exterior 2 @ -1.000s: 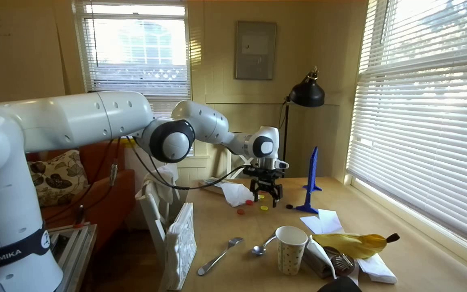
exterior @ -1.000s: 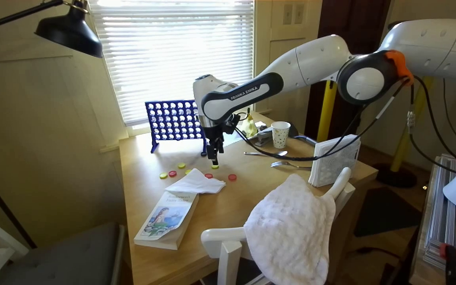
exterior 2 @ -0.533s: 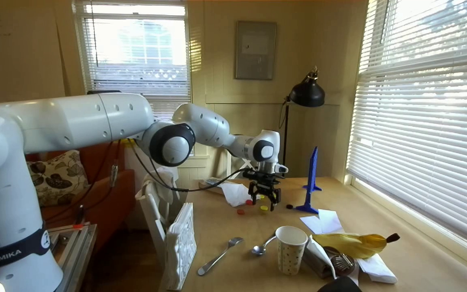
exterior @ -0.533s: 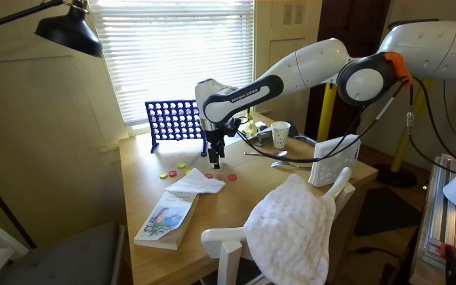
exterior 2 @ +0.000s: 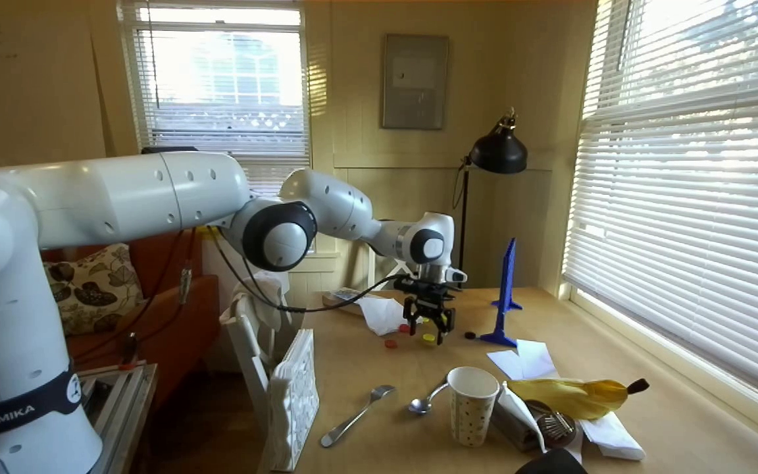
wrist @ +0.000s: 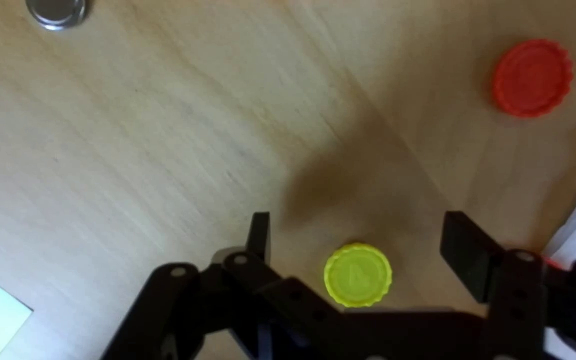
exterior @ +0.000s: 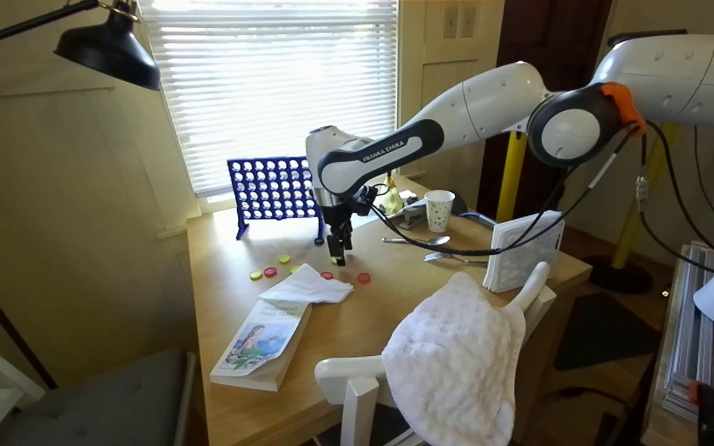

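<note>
My gripper (wrist: 358, 235) is open and empty, its two black fingers wide apart and pointing down. A yellow disc (wrist: 358, 275) lies flat on the table between the fingers as seen in the wrist view, not touching them. In both exterior views the gripper (exterior: 340, 257) (exterior 2: 426, 336) hangs low over this yellow disc (exterior 2: 428, 338); the exact height is hard to tell. A red disc (wrist: 533, 78) lies to the upper right in the wrist view. Another red disc (exterior: 327, 275) lies beside a white napkin (exterior: 307, 286), mostly hidden behind a finger in the wrist view.
A blue upright grid rack (exterior: 273, 189) stands near the window. More yellow and red discs (exterior: 270, 271) lie left of the gripper. A book (exterior: 264, 344), paper cup (exterior 2: 473, 405), spoon (exterior 2: 420, 406), fork (exterior 2: 357, 415) and white upright stack (exterior: 521, 251) are on the table.
The gripper has moved down toward the table and slightly sideways over the yellow disc, mostly in the first half second. It stays open. The discs and other things have not moved.
</note>
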You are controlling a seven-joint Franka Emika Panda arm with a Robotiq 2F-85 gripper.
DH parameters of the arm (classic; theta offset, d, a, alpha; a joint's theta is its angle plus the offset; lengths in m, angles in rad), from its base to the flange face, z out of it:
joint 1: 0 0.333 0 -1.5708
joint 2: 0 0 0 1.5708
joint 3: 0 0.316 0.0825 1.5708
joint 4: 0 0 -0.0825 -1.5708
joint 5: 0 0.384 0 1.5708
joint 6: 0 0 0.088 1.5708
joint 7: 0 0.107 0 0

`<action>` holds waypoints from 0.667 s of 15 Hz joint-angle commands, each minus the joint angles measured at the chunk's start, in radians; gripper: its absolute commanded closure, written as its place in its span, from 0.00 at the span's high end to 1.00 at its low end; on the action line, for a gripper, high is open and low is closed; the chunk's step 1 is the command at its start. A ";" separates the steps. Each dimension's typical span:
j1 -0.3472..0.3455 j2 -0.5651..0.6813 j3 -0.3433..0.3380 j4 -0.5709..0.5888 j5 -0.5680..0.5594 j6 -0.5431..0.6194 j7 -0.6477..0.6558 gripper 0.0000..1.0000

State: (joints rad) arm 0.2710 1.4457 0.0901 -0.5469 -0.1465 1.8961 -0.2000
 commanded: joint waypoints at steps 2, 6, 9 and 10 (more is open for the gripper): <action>0.005 0.016 -0.009 0.020 -0.013 0.011 -0.023 0.65; 0.021 0.016 -0.035 0.025 -0.036 0.013 -0.022 0.34; 0.034 0.014 -0.049 0.030 -0.047 0.007 -0.025 0.46; 0.039 0.013 -0.054 0.031 -0.052 0.004 -0.027 0.61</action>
State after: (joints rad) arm 0.2937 1.4475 0.0544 -0.5412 -0.1740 1.8982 -0.2105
